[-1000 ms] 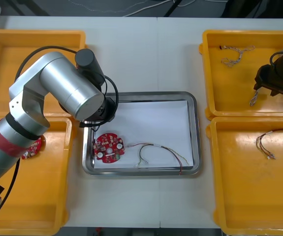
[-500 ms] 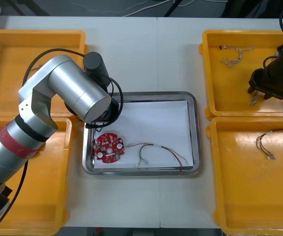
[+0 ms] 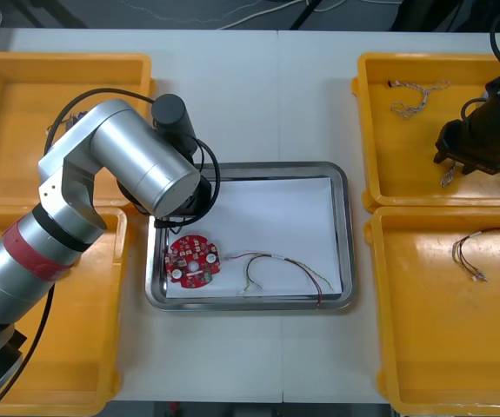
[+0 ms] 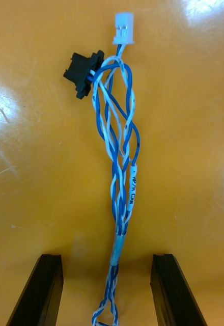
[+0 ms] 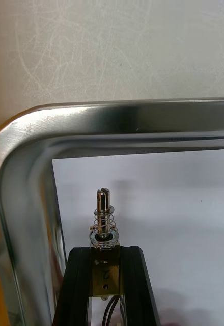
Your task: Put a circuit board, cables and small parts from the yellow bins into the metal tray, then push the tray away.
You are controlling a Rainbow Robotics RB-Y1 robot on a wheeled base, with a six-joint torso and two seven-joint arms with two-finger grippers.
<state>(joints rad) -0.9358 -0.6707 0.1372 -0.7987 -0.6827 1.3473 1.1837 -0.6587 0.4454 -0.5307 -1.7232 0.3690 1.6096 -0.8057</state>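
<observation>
L gripper [image 5: 106, 249] fingers clamped on small metal part [image 5: 105, 216] over metal tray [image 5: 142, 119] corner: release low. R gripper [image 4: 107, 261] fingers apart astride blue-white cable [image 4: 119, 153].

Your left gripper [image 5: 106, 254] clamps small metal part [image 5: 105, 219], spring-wrapped pin, over white inside of metal tray [image 5: 127, 119], near its corner.

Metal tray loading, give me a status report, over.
Left hand shut on small metal part over corner of shiny metal tray. Right hand open astride twisted blue and white cable in yellow bin. Nothing in the way.
</observation>
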